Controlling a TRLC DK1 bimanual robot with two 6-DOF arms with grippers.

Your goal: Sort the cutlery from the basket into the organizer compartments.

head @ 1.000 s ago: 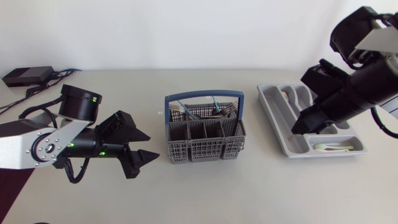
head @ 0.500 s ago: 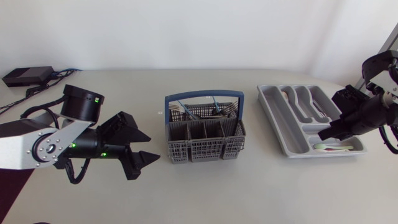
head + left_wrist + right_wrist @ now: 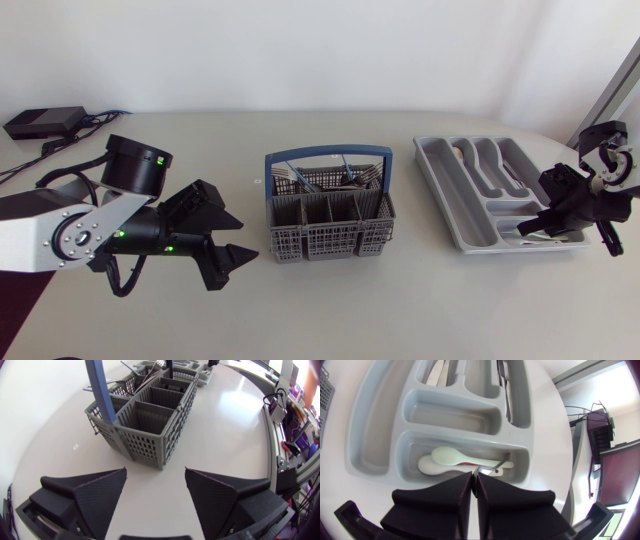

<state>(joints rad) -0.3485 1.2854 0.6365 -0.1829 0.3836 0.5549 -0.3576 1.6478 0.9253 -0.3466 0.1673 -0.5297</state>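
Currently, the left arm [image 3: 60, 230] lies low over the surface [image 3: 400, 300] at its left side; the left pincer [image 3: 243, 238] points toward the basket [image 3: 330, 232] and stands wide open; only bare surface shows between its two fingers. In the left wrist view the basket is just ahead of the fingertips and apart from them.

The basket is grey with a blue handle [image 3: 330, 153] arched over it; it stands upright near the middle of the surface; cutlery [image 3: 340, 178] stands in its rear row of compartments, under the handle.

The organizer [image 3: 440, 190] is a grey tray lying flat on the right side of the surface, well apart from the basket; its long compartments hold metal pieces [image 3: 508, 176]; the crosswise compartment at its near end holds pale spoons [image 3: 451, 456], lying flat and overlapping.

The right arm [image 3: 610, 165] comes in from the right edge; the right pincer [image 3: 473, 485] hovers over the near end of the organizer, just above the crosswise compartment; its fingers are pressed together with a thin seam between them. A thin metal piece is held between the fingertips, its far end reaching over the pale spoons.

A black box [image 3: 40, 122] with cables rests at the far left corner of the surface.
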